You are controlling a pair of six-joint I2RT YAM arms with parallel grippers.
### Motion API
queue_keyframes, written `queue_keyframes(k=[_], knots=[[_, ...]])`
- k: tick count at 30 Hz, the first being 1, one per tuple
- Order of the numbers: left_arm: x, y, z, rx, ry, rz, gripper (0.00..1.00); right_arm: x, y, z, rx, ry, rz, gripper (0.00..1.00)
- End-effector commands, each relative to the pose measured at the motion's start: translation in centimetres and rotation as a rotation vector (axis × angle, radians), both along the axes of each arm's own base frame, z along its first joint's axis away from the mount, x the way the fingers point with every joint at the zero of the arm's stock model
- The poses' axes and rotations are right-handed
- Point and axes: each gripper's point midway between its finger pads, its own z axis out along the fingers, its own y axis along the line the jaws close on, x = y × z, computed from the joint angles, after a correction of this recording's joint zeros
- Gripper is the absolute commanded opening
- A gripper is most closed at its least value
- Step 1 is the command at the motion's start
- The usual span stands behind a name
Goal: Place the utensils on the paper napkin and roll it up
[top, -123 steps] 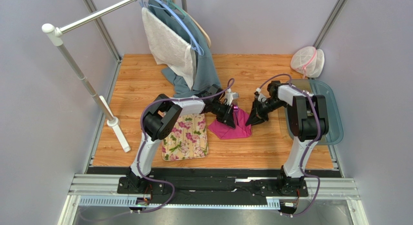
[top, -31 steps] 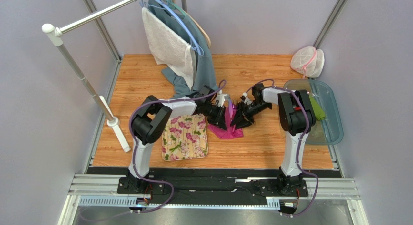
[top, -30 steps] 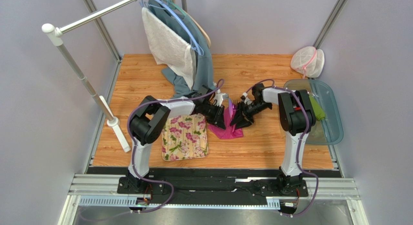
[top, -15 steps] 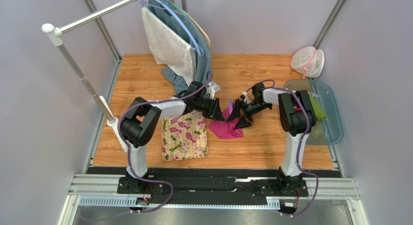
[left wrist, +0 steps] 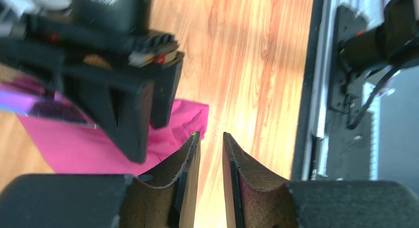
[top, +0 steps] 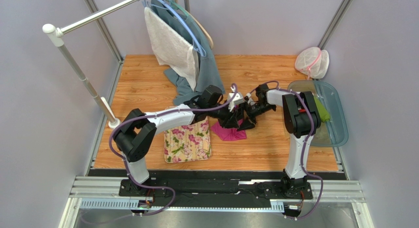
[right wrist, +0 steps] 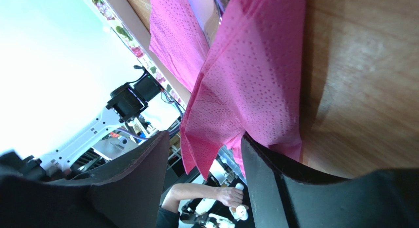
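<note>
- Napkin: magenta, crumpled and folded over, on the wood counter at mid-frame of the top view. It is just right of the flowered mat.
- Both arms meet over the napkin's upper edge, and their black heads hide that part from above.
- Left fingers: nearly together with only a thin slit between them. Bare wood shows through the slit and nothing is held. Their tips are just off the napkin's right corner in the left wrist view.
- Right fingers: spread wide. A dotted napkin flap hangs into the gap and lies against the finger on the frame's right. It is not pinched.
- Left wrist view: the right arm's black fingers fill the upper left, low over the napkin.
- Shiny strip: purple-tinted, at the left edge of the left wrist view, on the napkin. Cannot tell what it is.
- Grey-blue cloth and white towel hang from the rack at upper left of the top view.
- Mesh bag at upper right, clear tray at the right edge.
</note>
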Motion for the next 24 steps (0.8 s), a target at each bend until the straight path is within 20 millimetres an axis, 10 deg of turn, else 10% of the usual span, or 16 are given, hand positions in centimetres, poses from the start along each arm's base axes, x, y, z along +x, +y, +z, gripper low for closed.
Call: queue_keyframes(k=[1, 15, 24], knots=[[1.0, -0.7, -1.5, 0.117, -0.224, -0.088, 0.31, 0.7, 0.1, -0.2, -0.024, -0.031, -0.002, 0.59], [2.7, -3.2, -5.6, 0.319, -0.478, -0.163, 0.30, 0.7, 0.0, -0.7, -0.039, -0.013, -0.004, 0.60], [2.7, -1.1, -7.7, 0.447, -0.446, -0.145, 0.24, 0.7, -0.1, -0.3, -0.039, -0.022, 0.000, 0.61]])
